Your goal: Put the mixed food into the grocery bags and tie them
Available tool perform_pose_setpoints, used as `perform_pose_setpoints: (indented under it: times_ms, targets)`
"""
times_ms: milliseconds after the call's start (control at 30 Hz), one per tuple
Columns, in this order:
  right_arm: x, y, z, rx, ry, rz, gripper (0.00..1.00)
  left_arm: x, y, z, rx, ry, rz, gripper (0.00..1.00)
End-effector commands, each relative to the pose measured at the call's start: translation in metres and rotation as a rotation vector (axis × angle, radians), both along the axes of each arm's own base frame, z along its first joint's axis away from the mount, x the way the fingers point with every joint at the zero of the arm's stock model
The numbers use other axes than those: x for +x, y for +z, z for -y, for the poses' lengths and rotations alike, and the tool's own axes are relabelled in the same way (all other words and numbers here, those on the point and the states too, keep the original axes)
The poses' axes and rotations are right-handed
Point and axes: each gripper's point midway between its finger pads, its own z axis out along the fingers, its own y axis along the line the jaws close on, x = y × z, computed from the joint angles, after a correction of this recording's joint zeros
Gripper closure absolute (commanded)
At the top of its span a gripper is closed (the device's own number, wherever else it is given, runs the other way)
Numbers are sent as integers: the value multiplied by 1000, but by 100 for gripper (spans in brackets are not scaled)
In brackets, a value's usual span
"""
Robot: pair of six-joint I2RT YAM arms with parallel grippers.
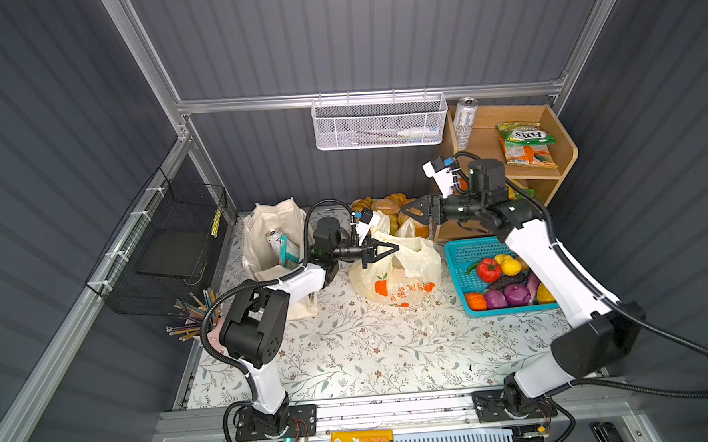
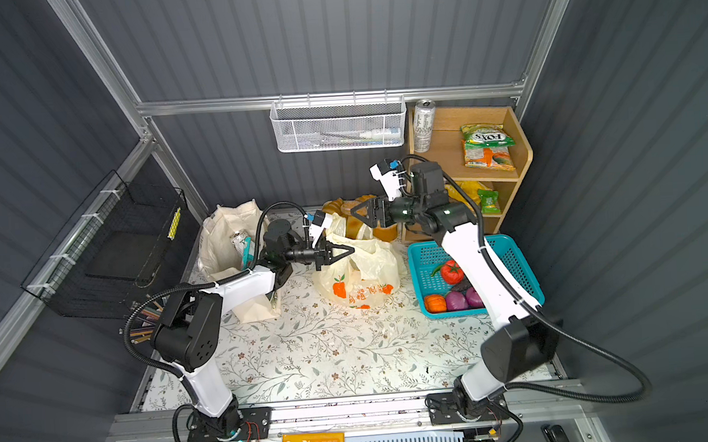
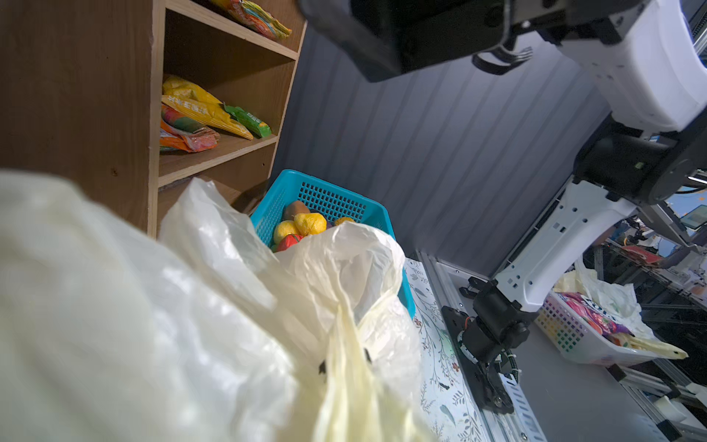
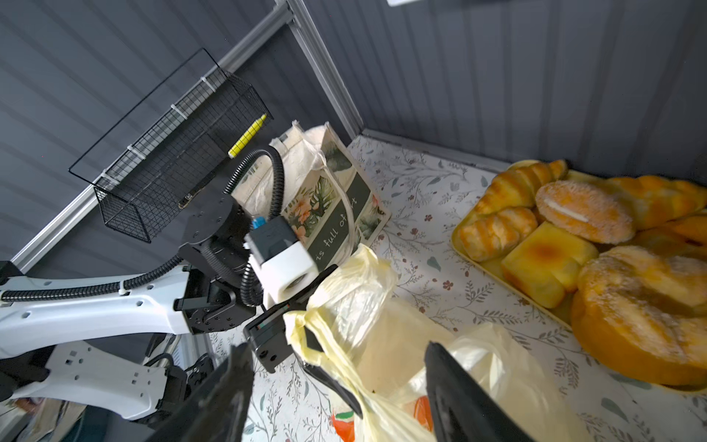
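Observation:
The pale-yellow plastic bag (image 1: 401,277) (image 2: 359,280) with orange prints sits mid-table. My left gripper (image 1: 387,250) (image 2: 341,251) is shut on its bunched handle (image 3: 344,344), which hides the fingertips in the left wrist view. My right gripper (image 1: 410,213) (image 4: 336,367) hovers open over the bag's far side, holding nothing. The cream canvas tote (image 1: 265,235) (image 4: 329,191) stands at the left with a can (image 1: 274,238) and a teal packet (image 1: 289,250) inside. Toy tomato (image 1: 489,270), lemon (image 1: 508,264) and purple onion (image 1: 516,294) lie in the teal basket (image 1: 466,253).
A wooden shelf (image 1: 560,136) at the back right holds a white drink can (image 1: 465,122) and snack packets (image 1: 525,144). A bread tray (image 4: 593,248) lies behind the bag. A black wire basket (image 1: 166,240) hangs on the left wall, with pencils (image 1: 195,317) below.

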Motion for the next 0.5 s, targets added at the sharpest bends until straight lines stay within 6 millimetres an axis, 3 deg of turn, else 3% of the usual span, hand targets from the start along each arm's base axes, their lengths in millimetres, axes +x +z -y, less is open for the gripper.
perform_pose_setpoints:
  times_ms: [0,467]
  targets:
    - [-5,-22,-18,26,103,-154,28,-5,4,-4,-21,-31,34,100]
    - [5,-32,-53,115,232,-229,31,-4,11,-1,-78,-78,-17,100]
